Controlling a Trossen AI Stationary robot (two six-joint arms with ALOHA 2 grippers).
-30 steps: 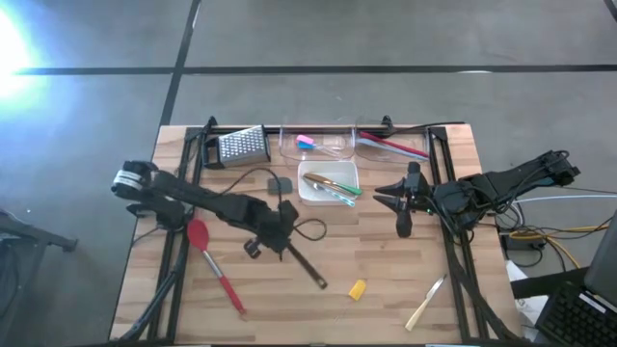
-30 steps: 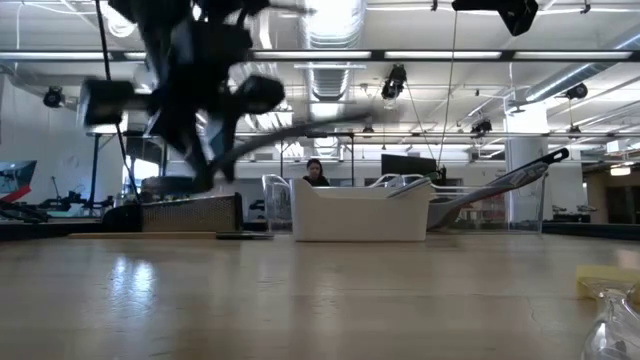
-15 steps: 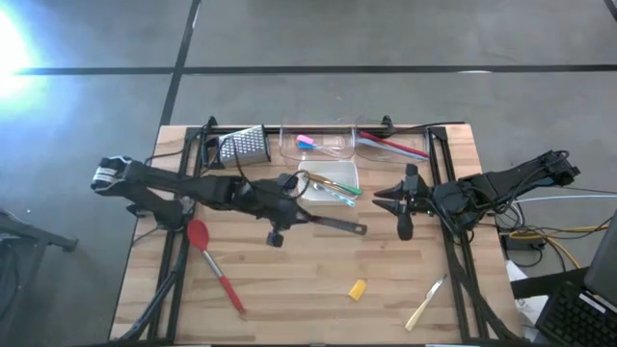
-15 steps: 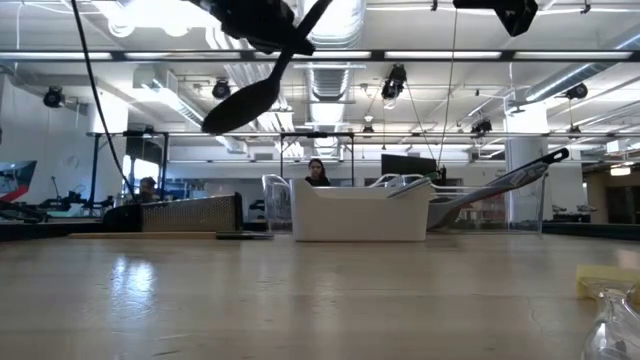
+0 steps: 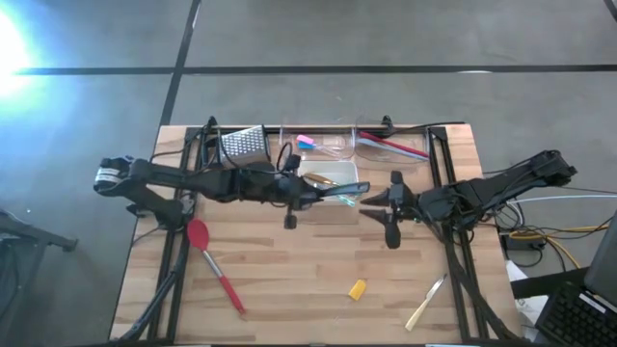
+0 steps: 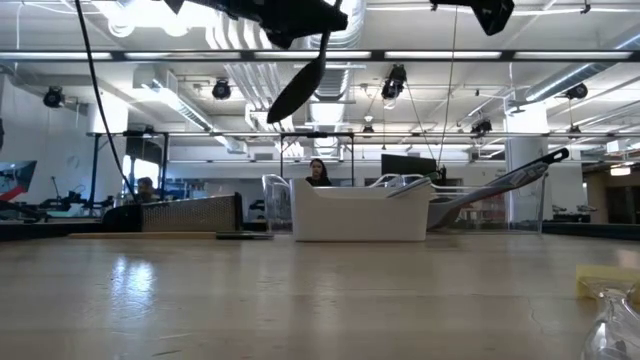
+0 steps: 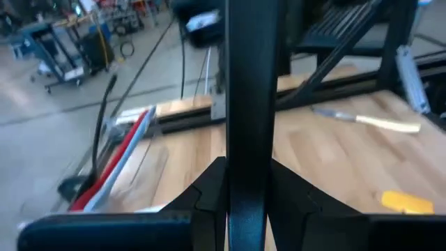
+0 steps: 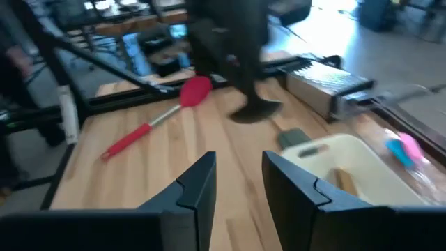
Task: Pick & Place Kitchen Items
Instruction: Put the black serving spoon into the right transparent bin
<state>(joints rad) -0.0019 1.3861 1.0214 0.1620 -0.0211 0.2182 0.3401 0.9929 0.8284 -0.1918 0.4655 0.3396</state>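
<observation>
The left gripper point(image 5: 292, 189) is clamped on a black spoon point(image 5: 339, 188), held high over the white tray point(image 5: 333, 204), bowl hanging down toward it. Some utensils lie in the tray and in the clear bins point(image 5: 352, 145) behind, so I'd say roughly half is done. Left on the boards: the red spatula point(image 5: 214, 263), the yellow piece point(image 5: 357, 288), a pale-handled knife point(image 5: 425, 303) near the front edge. The right gripper point(image 5: 388, 214) moves in toward the spoon beside the tray, fingers parted and empty, close to the spoon's tip: tight there, open table in front.
</observation>
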